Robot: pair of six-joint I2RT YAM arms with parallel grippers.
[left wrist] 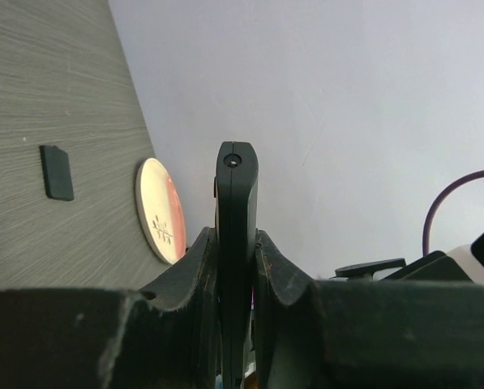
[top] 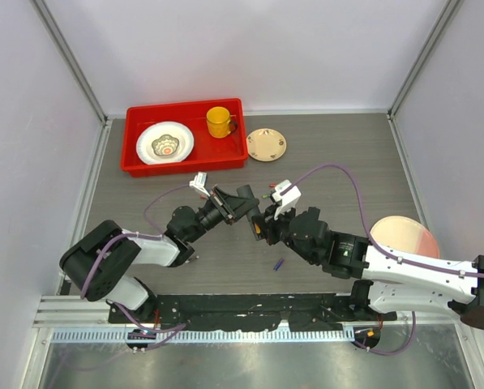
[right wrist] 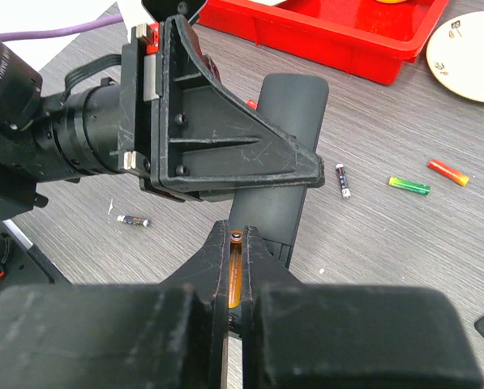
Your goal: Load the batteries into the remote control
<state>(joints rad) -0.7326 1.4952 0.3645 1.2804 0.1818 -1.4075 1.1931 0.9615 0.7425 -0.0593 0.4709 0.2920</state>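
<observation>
The black remote control (right wrist: 284,146) is held off the table, clamped edge-on in my left gripper (left wrist: 236,243), which is shut on its lower part. In the right wrist view, my right gripper (right wrist: 237,237) is shut with nothing in it, pressing on an orange battery (right wrist: 236,275) in the remote, its tip right at the remote's near end. Loose batteries lie on the table: a dark one (right wrist: 134,220), another dark one (right wrist: 343,180), a green-yellow one (right wrist: 409,185), a red-orange one (right wrist: 447,172) and a purple one (top: 279,263). The small black back cover (left wrist: 57,172) lies flat on the table.
A red tray (top: 136,142) at the back left holds a white bowl (top: 165,143) and a yellow mug (top: 219,121). A small patterned plate (top: 267,144) sits beside it. A pink plate (top: 404,237) lies at the right, by the right arm.
</observation>
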